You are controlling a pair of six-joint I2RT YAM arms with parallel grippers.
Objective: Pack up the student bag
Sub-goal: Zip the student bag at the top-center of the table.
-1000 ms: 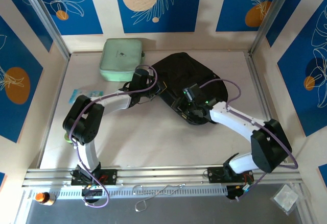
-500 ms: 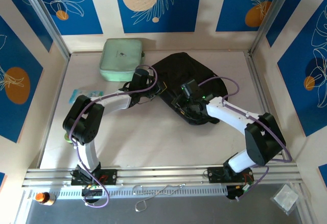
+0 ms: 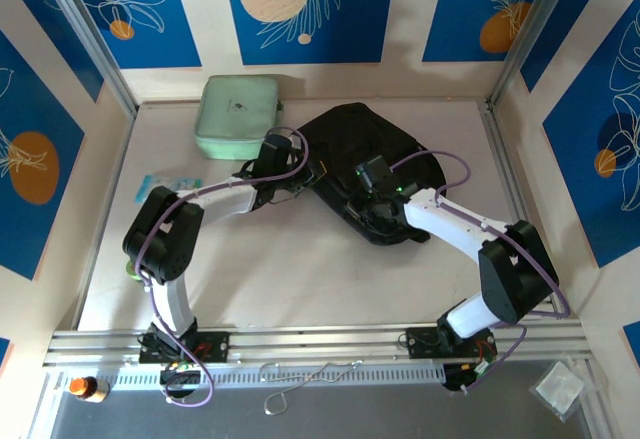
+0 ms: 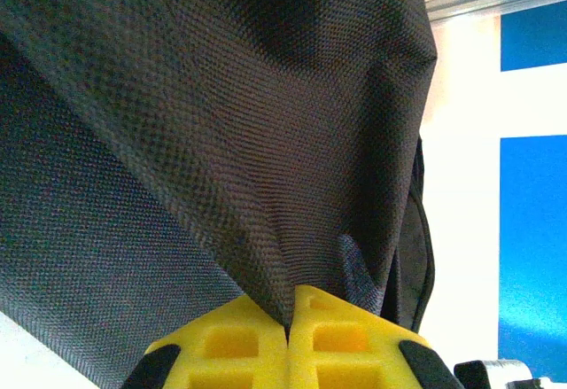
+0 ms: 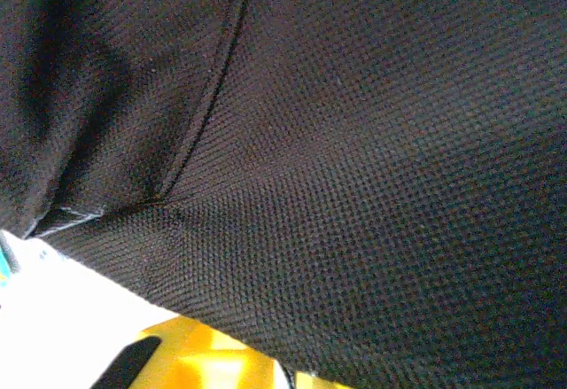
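Gripping the near hem: right pincer [image 3: 360, 207] pressed together, seemingly on fabric of the student bag [image 3: 370, 139]. Just beyond, left pincer [image 4: 290, 307] pinches the bag's left edge. Bag lies mid-worktop [image 3: 300, 269], stretching away and rightward from both, long axis slanting far-left to near-right. Since a second ago: right jaws closed, right arm drawn inward; left unchanged.

The robot has 2 arms. The left arm [image 3: 225, 199] and the right arm [image 3: 455, 227] are white tubes with big black joints. A purple cable [image 3: 205, 190] runs along each. The left gripper [image 4: 289, 316] has yellow fingers with square hollows.
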